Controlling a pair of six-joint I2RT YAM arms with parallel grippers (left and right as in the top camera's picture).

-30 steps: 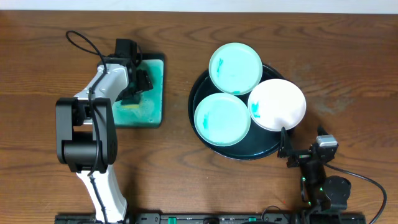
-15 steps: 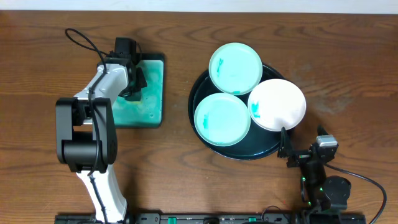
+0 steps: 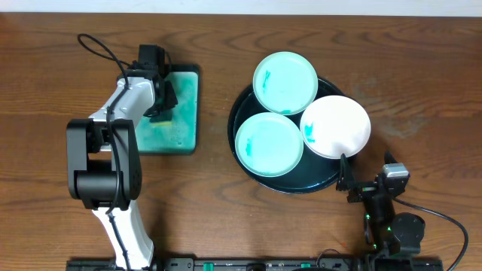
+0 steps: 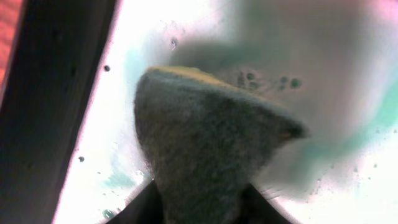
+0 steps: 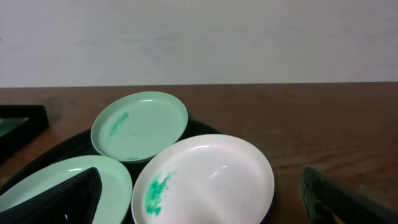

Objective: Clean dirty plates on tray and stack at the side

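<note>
Left gripper (image 4: pixel 202 208) clamped on sponge (image 4: pixel 205 137) — spread wide second ago. Sponge bunched just ahead, over small tray (image 3: pixel 188 113). Right gripper (image 3: pixel 346 184) spread, idle. Plates (image 3: pixel 269 144) unwiped — wiping likely next.

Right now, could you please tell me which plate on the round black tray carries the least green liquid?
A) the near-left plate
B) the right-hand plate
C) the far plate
A: the near-left plate is mostly clean with only a small teal smear near its left edge, while the far plate and the right-hand plate carry more green liquid.
</note>
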